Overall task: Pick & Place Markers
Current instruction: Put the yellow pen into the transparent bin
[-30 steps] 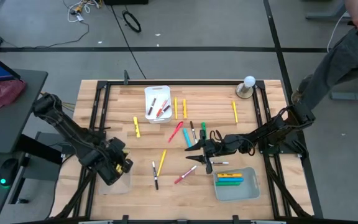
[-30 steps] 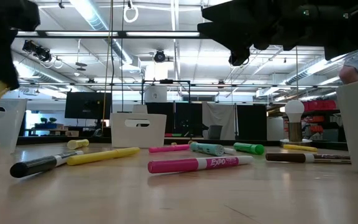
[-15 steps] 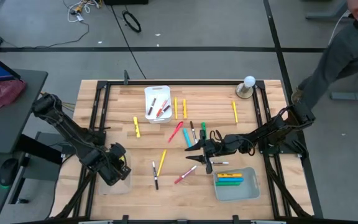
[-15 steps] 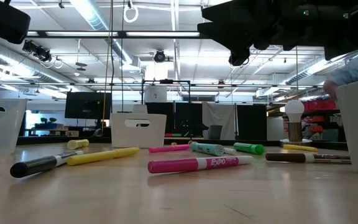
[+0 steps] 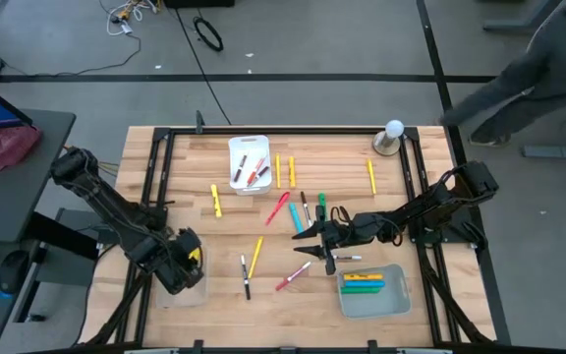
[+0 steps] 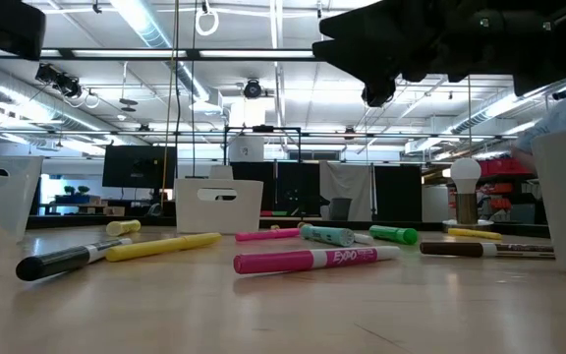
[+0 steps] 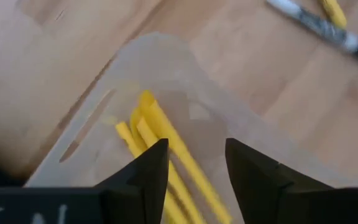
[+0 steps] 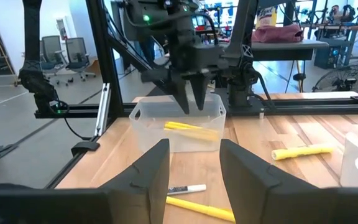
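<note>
Markers lie scattered on the wooden table: yellow (image 5: 216, 201), pink (image 5: 278, 207), light blue (image 5: 295, 218), green (image 5: 321, 206), and a black-and-white one (image 5: 245, 276). My left gripper (image 5: 189, 262) hangs open over the clear tray (image 5: 175, 287) at the near left. Yellow markers (image 7: 160, 134) lie flat in that tray, below the open fingers (image 7: 196, 155). My right gripper (image 5: 308, 245) hovers open above the middle of the table, over a pink marker (image 5: 292, 276) and pointing toward the left tray (image 8: 178, 127). It touches nothing.
A white tray (image 5: 249, 162) with red markers stands at the far side. A grey tray (image 5: 372, 292) at the near right holds green, yellow and blue markers. A bulb on a stand (image 5: 393, 136) sits at the far right corner. A person's legs show beyond the table.
The yellow marker that stuck out below my left gripper in the low view is gone from it. That gripper has come down a little and shifted slightly toward the table's left edge. The person beyond the far right corner has walked on.
</note>
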{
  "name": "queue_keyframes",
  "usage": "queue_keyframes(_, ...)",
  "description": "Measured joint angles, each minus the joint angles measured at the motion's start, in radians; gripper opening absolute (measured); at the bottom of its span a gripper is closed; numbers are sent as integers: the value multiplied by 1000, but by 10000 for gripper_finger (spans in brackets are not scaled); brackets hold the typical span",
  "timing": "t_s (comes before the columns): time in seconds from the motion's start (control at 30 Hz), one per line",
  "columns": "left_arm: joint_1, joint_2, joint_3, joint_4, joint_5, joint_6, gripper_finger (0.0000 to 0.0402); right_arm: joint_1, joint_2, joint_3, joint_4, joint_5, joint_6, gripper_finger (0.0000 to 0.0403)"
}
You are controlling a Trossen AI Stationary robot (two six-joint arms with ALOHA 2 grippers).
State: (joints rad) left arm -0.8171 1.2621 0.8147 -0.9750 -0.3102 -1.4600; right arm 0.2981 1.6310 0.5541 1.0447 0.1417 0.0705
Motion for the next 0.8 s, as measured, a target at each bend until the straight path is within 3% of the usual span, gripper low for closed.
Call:
queue_keyframes(0.1, -20, -1, 40, 2, -81, 66, 167, 0, 0, 0, -1, 0, 5, 145)
queue_keyframes(0.2, -39, -2, 95, 35, -275, 152, 167, -4, 0, 0, 1, 1, 6, 145)
queue_keyframes(0.33, -55, -2, 113, 223, -586, 404, 167, -17, 0, 0, 14, 43, 27, 145)
queue_keyframes(0.4, -45, -2, 93, 372, -659, 562, 167, -22, 0, 0, 14, 73, 35, 145)
queue_keyframes(0.47, -17, 0, 53, 525, -629, 721, 167, -28, 0, 0, 14, 97, 50, 145)
queue_keyframes(0.63, 93, 1, -117, 985, -443, 1007, 167, -42, 0, 0, 11, 113, 69, 145)
queue_keyframes(0.8, 261, 1, -297, 1424, -284, 1152, 167, -53, 0, 0, -5, 113, 73, 145)
